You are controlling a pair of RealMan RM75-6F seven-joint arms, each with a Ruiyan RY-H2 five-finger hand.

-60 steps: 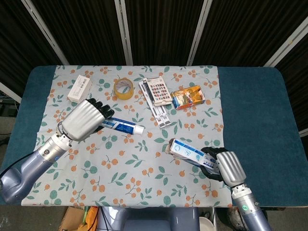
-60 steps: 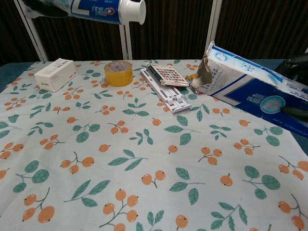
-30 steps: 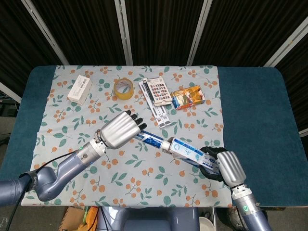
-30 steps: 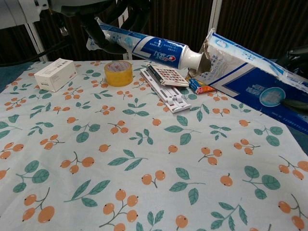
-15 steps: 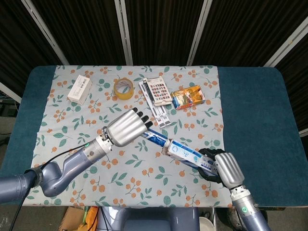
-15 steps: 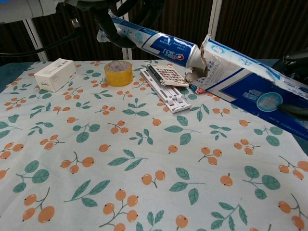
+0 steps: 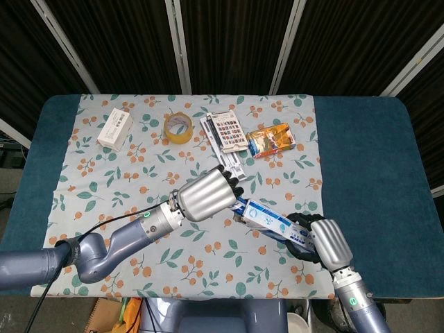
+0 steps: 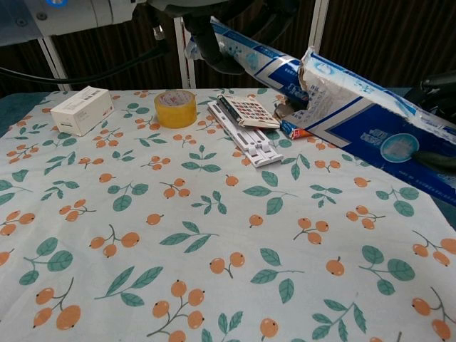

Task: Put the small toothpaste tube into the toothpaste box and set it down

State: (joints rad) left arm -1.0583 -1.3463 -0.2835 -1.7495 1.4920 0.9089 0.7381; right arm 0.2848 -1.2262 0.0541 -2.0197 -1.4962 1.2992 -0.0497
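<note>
My right hand [image 7: 320,239] grips the blue-and-white toothpaste box [image 7: 270,220] by its far end and holds it above the cloth, its torn open mouth facing left. In the chest view the toothpaste box [image 8: 370,132] slants down to the right. My left hand [image 7: 208,194] holds the small toothpaste tube [image 8: 256,58] by its tail. The tube's cap end is inside the box mouth; only a short length of tube [image 7: 242,207] shows between hand and box. The fingers [image 8: 206,44] wrap the tube's rear.
On the floral cloth [image 7: 139,229] lie a white carton [image 7: 115,127], a yellow tape roll [image 7: 178,127], a colour-swatch card with a white rack [image 7: 226,142] and an orange packet [image 7: 272,139]. Bare blue table [image 7: 374,166] lies to the right.
My left hand has moved right, pushing the tube from outside the box mouth to partly inside it. The right hand kept the box nearly still.
</note>
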